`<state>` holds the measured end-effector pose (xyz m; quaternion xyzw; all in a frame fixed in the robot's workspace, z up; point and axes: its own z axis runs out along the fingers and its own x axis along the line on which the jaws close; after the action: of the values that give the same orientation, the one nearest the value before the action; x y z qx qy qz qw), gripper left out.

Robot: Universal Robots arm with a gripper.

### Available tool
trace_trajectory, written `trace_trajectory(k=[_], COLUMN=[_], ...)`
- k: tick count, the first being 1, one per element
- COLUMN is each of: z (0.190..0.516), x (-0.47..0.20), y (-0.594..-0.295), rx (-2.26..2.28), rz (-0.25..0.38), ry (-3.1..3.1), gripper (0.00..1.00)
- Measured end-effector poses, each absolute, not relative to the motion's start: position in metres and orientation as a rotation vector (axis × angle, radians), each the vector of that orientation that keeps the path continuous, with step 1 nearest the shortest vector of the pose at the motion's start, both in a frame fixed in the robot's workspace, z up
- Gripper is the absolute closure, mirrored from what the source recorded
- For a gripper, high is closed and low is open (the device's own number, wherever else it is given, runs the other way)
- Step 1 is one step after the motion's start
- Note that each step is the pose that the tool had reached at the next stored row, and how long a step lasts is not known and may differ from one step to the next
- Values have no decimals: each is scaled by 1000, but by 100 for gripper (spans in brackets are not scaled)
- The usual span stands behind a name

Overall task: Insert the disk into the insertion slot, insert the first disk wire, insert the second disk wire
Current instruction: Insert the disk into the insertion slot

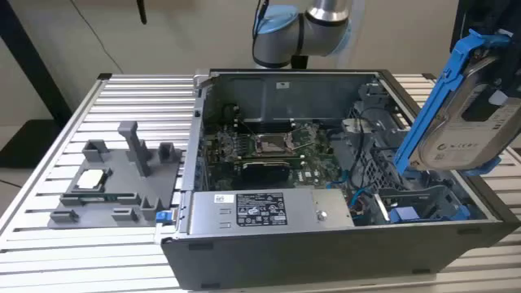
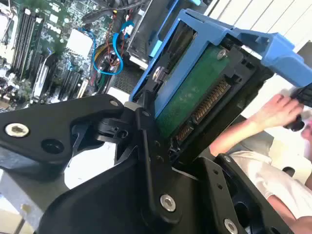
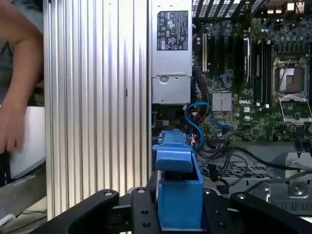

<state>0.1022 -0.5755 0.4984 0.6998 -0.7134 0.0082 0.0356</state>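
Observation:
In the exterior view the disk (image 1: 460, 131), a silver drive in a blue carrier, hangs tilted above the right end of the open computer case (image 1: 326, 256). My gripper (image 1: 498, 101) is shut on it from above. Both wrist views show the gripper (image 2: 180, 141) (image 3: 179, 209) clamping the disk (image 2: 195, 92) by its blue carrier (image 3: 178, 165), with the green board and connector facing the second wrist camera. The insertion slot (image 1: 419, 204), a grey bay with blue rails, lies below the disk. Blue wires (image 1: 358, 195) (image 3: 201, 122) (image 2: 105, 56) curl beside the bay.
A silver power supply (image 1: 269, 210) fills the case's near side, and the motherboard with its processor socket (image 1: 270, 143) lies behind it. A grey fixture plate (image 1: 114, 183) sits on the ribbed table at the exterior view's left. A person's arm (image 3: 14, 73) and hand (image 2: 278, 112) are nearby.

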Motion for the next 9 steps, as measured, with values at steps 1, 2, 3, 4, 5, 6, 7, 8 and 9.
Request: trace_trajectory(k=[1,2,3,4,5,6,7,8,9], z=[498,498,498,498,498,498,498,498,498], x=[102,102,102,102,102,102,102,102,102], y=[-576,-576,-576,-576,-576,-576,-576,-576,-576], rx=[2150,2150,2150,2150,2150,2150,2150,2150,2150], rz=[25,25,25,25,26,26,26,26,26], ry=[-2192,-2192,-2192,-2192,-2192,-2192,-2192,-2192,-2191], gripper=[67,67,67,67,67,67,67,67,67])
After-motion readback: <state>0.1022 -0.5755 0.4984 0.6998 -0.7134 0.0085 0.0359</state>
